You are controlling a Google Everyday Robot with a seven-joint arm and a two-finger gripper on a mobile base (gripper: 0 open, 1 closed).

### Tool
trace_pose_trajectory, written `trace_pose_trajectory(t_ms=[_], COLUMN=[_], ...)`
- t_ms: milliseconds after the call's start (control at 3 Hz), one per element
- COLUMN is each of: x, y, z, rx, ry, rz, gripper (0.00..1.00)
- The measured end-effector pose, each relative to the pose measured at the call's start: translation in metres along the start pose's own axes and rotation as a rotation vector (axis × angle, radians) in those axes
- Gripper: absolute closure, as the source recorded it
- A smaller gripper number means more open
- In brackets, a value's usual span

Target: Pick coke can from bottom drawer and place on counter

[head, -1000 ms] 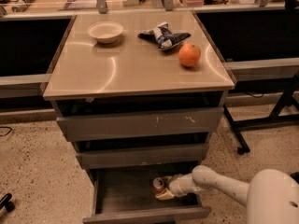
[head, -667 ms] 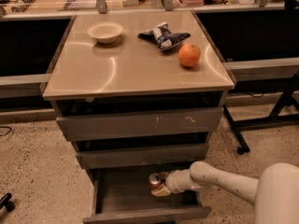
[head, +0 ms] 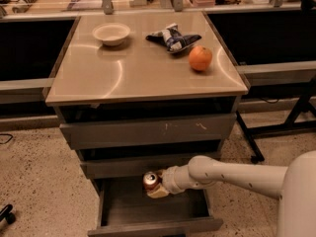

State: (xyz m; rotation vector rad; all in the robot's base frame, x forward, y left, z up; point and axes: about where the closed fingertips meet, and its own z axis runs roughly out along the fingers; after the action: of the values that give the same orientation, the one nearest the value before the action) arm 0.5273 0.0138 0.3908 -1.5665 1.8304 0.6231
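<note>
Gripper (head: 157, 187) is reaching over the open bottom drawer (head: 153, 227) from the right, raised above the drawer in front of the middle drawer (head: 143, 166) front. It's looking closed on the coke can (head: 150, 179): silver top up, red body partly hidden behind the gripper. Can is lifted above the drawer, not yet on the counter (head: 138, 78).

Risks as I'm judging them:
1. Can top is sitting in front of the middle drawer's lip. The way straight up is looking clear, so you're able to keep lifting.
2. Grip seems side-on, so the can may be tilting or slipping in transit.
3. Orange (head: 200, 58), snack bag (head: 172, 37) and bowl (head: 111, 33) are occupying the counter's far half. Near-left area is looking the safer spot.
</note>
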Motion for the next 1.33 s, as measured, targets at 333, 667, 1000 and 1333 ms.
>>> trace_pose_trajectory(t_ms=[333,667,1000,1333], x=[0.0,-0.009,-0.033,-0.062], y=[0.001,0.001,0.004,0.006], z=[0.001,-0.008,-0.027,-0.051], rx=[-0.001,-0.007,-0.007,0.002], ry=[0.0,-0.008,-0.003,-0.017], rz=[0.001,0.018,0.059,0.097], gripper=[1.0,1.0,1.0,1.0])
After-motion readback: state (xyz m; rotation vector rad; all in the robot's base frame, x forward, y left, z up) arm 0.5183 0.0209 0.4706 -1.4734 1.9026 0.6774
